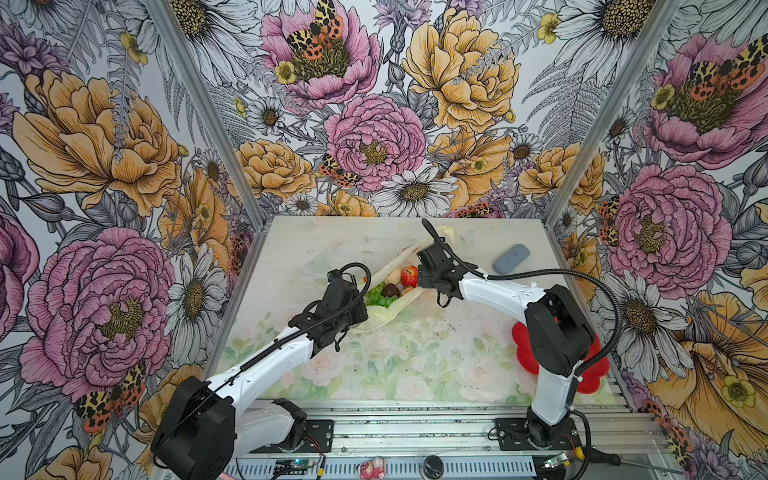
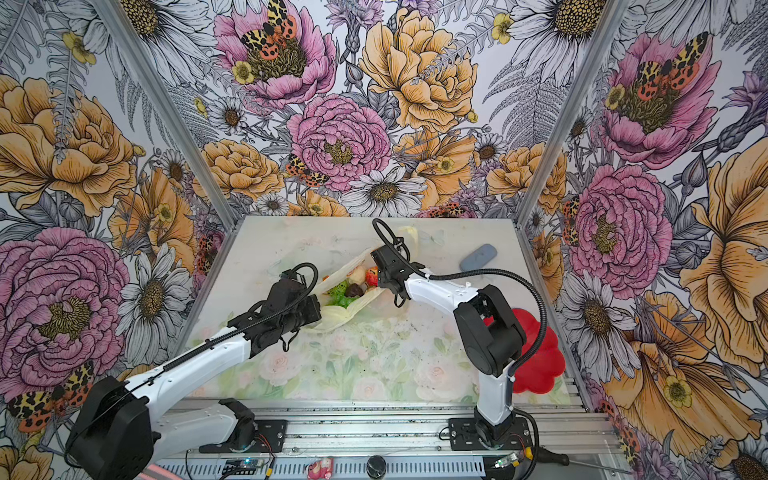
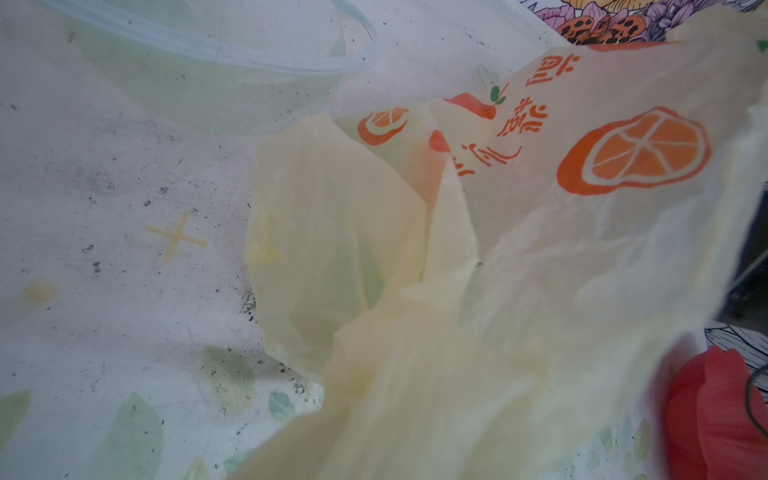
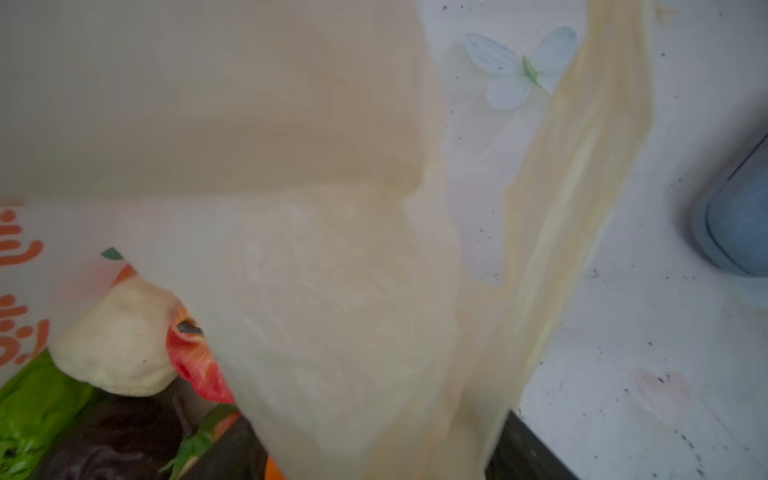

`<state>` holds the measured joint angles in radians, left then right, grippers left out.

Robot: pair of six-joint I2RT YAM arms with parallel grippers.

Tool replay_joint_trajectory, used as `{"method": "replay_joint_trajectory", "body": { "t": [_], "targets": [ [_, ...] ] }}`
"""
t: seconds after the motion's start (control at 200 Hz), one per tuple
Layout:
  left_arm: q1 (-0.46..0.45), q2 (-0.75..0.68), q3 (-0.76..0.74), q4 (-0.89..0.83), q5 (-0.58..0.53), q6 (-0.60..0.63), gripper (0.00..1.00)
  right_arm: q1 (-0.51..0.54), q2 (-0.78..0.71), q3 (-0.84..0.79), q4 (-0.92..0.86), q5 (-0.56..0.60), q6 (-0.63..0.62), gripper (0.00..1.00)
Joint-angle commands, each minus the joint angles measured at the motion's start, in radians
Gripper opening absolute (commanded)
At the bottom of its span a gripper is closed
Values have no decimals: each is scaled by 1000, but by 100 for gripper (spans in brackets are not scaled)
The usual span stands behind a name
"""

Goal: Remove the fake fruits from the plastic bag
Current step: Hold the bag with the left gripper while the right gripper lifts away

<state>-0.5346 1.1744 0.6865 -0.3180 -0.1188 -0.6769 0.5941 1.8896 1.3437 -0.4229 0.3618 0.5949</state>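
The left jaws are fully closed on the near left rim of the plastic bag (image 1: 384, 318), and in the left wrist view the cream film (image 3: 540, 291) bunches up toward the camera. The right jaws sit at the far right rim of the bag's mouth, just beside a red fruit (image 1: 409, 276). The wrist hides them in both top views and bag film (image 4: 332, 291) fills most of the right wrist view, so it cannot be told whether they are open or gripping.

The bag lies mid-table between the two arms, its mouth spread. Inside lie the fake fruits: the red fruit, a pale pear (image 4: 116, 345) touching it, a dark mangosteen (image 1: 390, 290) and a green grape bunch (image 1: 376, 291).

A clear plastic tub (image 3: 208, 62) stands just beyond the bag on the table (image 1: 374, 374). A grey-blue oblong thing (image 1: 511, 258) lies well apart at the far right. A red flower-shaped plate (image 1: 521, 345) sits near right, partly hidden behind the right arm
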Motion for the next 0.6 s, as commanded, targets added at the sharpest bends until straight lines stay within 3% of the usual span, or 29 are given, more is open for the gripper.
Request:
{"method": "replay_joint_trajectory", "body": {
  "t": [0.0, 0.135, 0.235, 0.43, 0.595],
  "targets": [
    [3, 27, -24, -6, -29, 29, 0, -29, 49, 58, 4, -119, -25, 63],
    [12, 85, -33, -14, -19, 18, 0, -50, 81, 68, 102, -296, -15, 20],
    [93, 110, -31, -18, 41, -5, 0, -59, 89, 108, 150, -354, -9, 1],
    [267, 52, 97, -45, 74, 19, 0, -70, 57, 199, 257, -503, 34, 0],
    [282, -83, 69, -22, 17, 10, 0, -87, -79, 3, 507, -587, 93, 0]
  ]
}}
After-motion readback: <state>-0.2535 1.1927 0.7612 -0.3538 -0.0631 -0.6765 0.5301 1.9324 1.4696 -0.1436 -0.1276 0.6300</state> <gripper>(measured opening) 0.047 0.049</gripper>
